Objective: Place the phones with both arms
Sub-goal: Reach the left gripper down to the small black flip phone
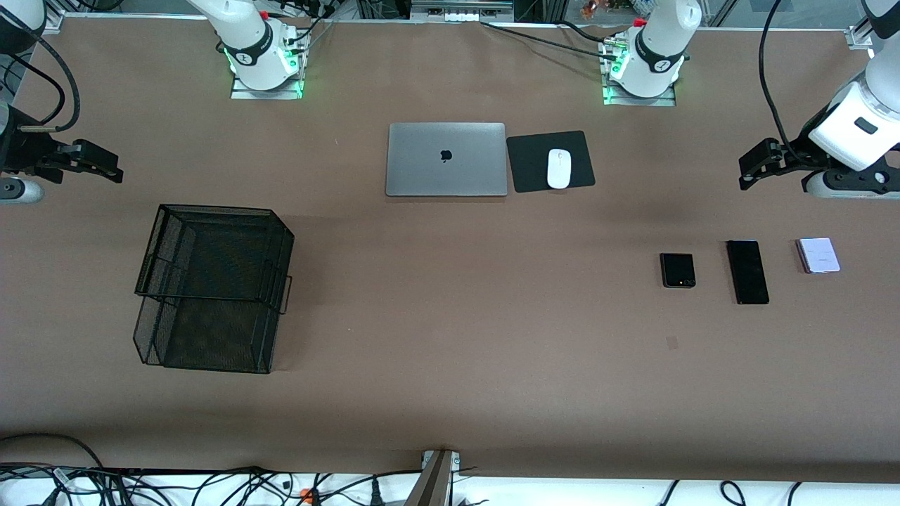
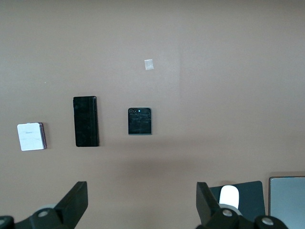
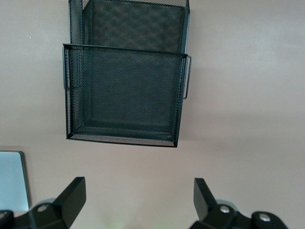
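Three phones lie in a row toward the left arm's end of the table: a small squarish black one point(image 1: 678, 270), a long slim black slab point(image 1: 747, 272) and a pale lavender-white one point(image 1: 819, 255). The left wrist view shows them too: small black point(image 2: 139, 121), slab point(image 2: 86, 121), lavender-white point(image 2: 32, 137). My left gripper point(image 1: 744, 174) point(image 2: 141, 200) hangs open and empty in the air above that end of the table, apart from the phones. My right gripper point(image 1: 112, 169) point(image 3: 139, 200) hangs open and empty above the right arm's end.
A black mesh two-tier tray point(image 1: 211, 288) point(image 3: 125, 71) stands toward the right arm's end. A closed silver laptop point(image 1: 446, 159), a black mouse pad point(image 1: 534, 165) and a white mouse point(image 1: 559, 169) lie between the arm bases. A small pale tape mark point(image 2: 149, 64) lies near the phones.
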